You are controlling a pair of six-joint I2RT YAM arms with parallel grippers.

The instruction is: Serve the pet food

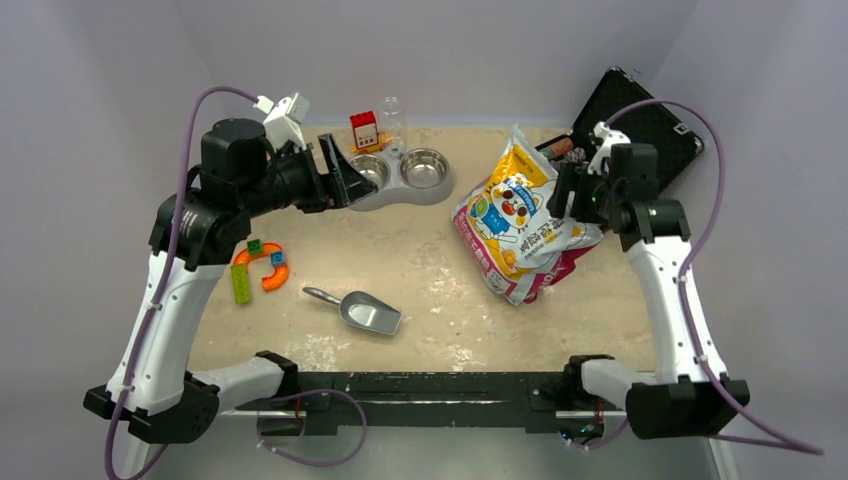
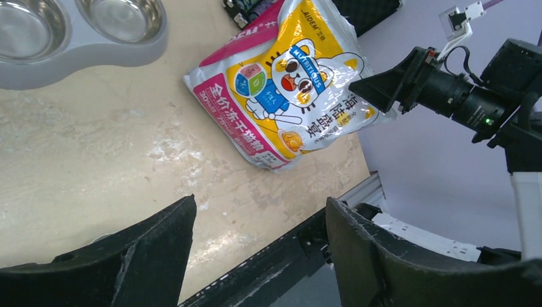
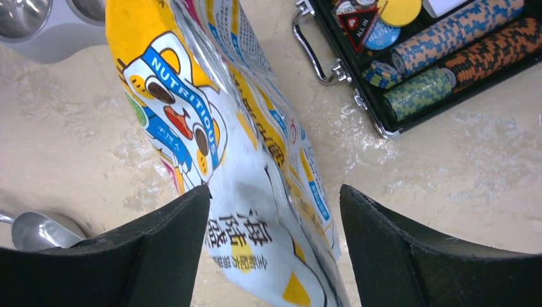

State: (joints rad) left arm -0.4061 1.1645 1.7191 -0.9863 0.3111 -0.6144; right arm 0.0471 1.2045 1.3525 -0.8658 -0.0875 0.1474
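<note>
Right gripper [image 3: 275, 198] fills the near edge of its wrist view, fingers spread wide and straddling the white end of the food bag [image 3: 211, 96]. Bag film sits between the fingers, but I see no pinch, so nothing is held yet. Left gripper [image 2: 261, 201] is also wide apart and empty. It hangs over the table [image 1: 430, 270] near the left end of the double bowl [image 1: 400, 196], its camera looking across at the bag.

Pet food: no kibble visible anywhere. My read is that it's all inside the bag, which stands upright at the right of the table, between the double bowl and the chip case [image 1: 645, 120]. Both steel bowls look empty. Can't tell whether the bag top is cut or sealed.

Scoop [image 1: 368, 312] lies alone near the front middle. It's empty, handle toward the left arm's side, well apart from both grippers.

Step in hand, as I judge it: the very start, with the right arm securing the bag. Nothing served.

Next move calls for:
- Close the right fingers on that bag edge, firm enough that the slick film doesn't slide out.
- Steady the bag to keep the mouth up.
- Send the left arm to the scoop handle. It's thin and flat on the table, so a low approach.
- Scoop from the bag, or pour toward the bowl. The bag is floppy, so expect it to fold.
- Toy bricks [image 1: 258, 268] sit near the left arm's likely path, so steer clear.
</note>
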